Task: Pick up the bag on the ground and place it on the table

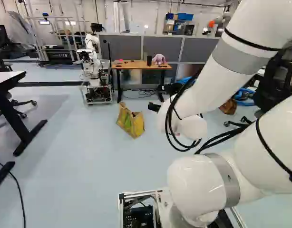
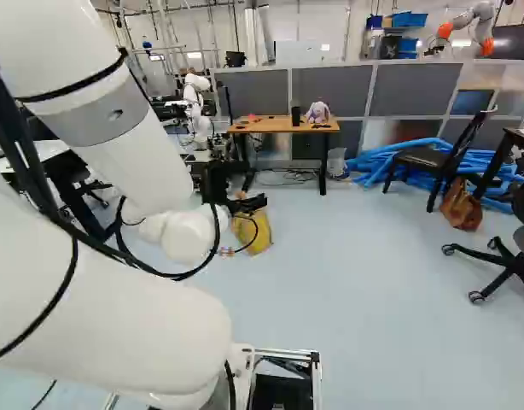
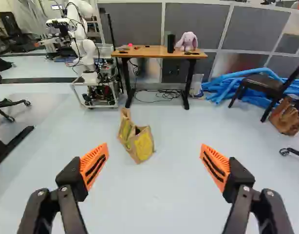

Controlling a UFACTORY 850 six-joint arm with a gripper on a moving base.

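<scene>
In the left base view, my gripper (image 1: 165, 95) shows beyond the arm's wrist, right of the bag. The wrist view shows the gripper (image 3: 154, 156) open, its orange pads wide apart with nothing between them. A brown and yellow paper bag (image 1: 131, 122) rests on the floor, partly behind the arm in the right base view. From the wrist, the bag (image 3: 142, 145) lies ahead of the fingers, apart from them. Farther off stands the wooden-topped table (image 3: 154, 52) with black legs.
A plush toy (image 3: 187, 41) and a black cylinder (image 3: 171, 43) stand on the table. Another robot (image 3: 86, 53) is left of it. Blue tubes (image 2: 390, 160), a black chair (image 2: 428, 158) and a brown bag (image 2: 461, 206) are to the right. A dark desk leg (image 1: 23, 123) stands at the left.
</scene>
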